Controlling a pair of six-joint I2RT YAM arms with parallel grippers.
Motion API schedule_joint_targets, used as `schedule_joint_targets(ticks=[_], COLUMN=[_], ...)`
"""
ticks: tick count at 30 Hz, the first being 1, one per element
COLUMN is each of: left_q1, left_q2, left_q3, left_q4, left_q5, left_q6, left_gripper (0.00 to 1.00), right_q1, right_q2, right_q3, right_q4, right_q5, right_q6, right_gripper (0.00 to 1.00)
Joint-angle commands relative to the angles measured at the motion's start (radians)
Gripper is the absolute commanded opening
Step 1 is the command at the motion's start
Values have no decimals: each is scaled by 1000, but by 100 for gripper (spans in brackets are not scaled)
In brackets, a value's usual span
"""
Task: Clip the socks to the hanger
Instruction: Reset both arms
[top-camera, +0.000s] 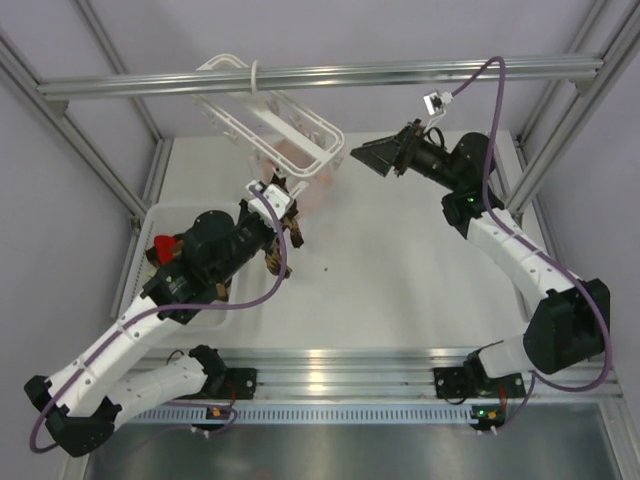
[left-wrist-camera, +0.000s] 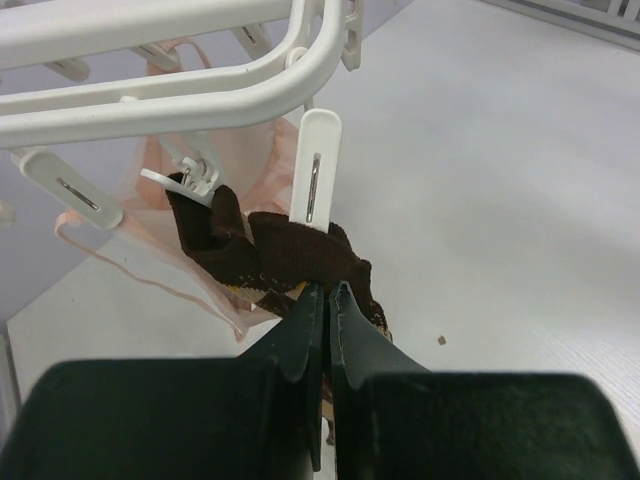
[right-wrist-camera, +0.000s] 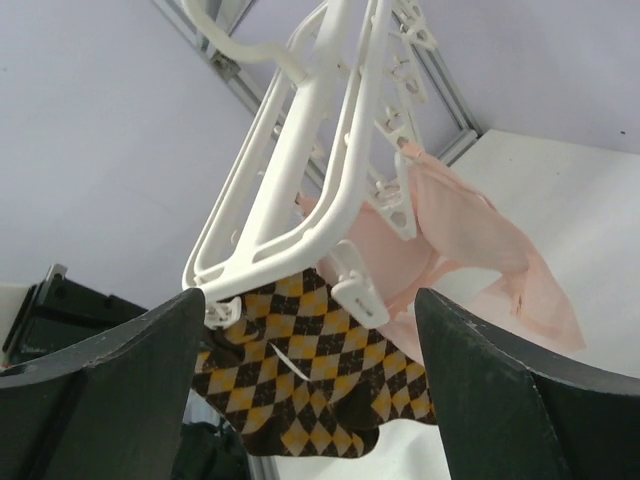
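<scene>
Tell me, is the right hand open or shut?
Open. The right hand's two dark fingers stand wide apart in the wrist view, gripping nothing; the hanger and argyle sock are seen beyond them.

A pale pink cloth (right-wrist-camera: 470, 235) hangs above the white table (top-camera: 400, 280). A white bin (top-camera: 143, 245) sits at the table's left side, with a red object (top-camera: 165, 245) inside. A small dark speck (top-camera: 326, 268) lies on the tabletop. An aluminium bar (top-camera: 400, 72) crosses overhead.

walls (top-camera: 50, 190) pale lilac | table (top-camera: 400, 290) white | frame (top-camera: 400, 72) aluminium rails, one bar overhead
</scene>
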Motion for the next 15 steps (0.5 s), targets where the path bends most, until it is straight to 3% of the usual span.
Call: schedule_joint_targets(ticks=[1,10,15], left_q1=[9,15,36], left_q2=[-22,-63,-72], left_q3=[-11,-46,-48], left_q4=[17,-5,-5], left_q5=[14,95,120], left_q6=[11,32,23], left_gripper=[0,0,0], right_q1=[20,86,120], right_q2=[47,117,151], right_q3=[72,118,139], right_q4=[118,147,147], right_q5=[33,62,66], right_q6=[98,158,176], right_gripper=[83,77,61])
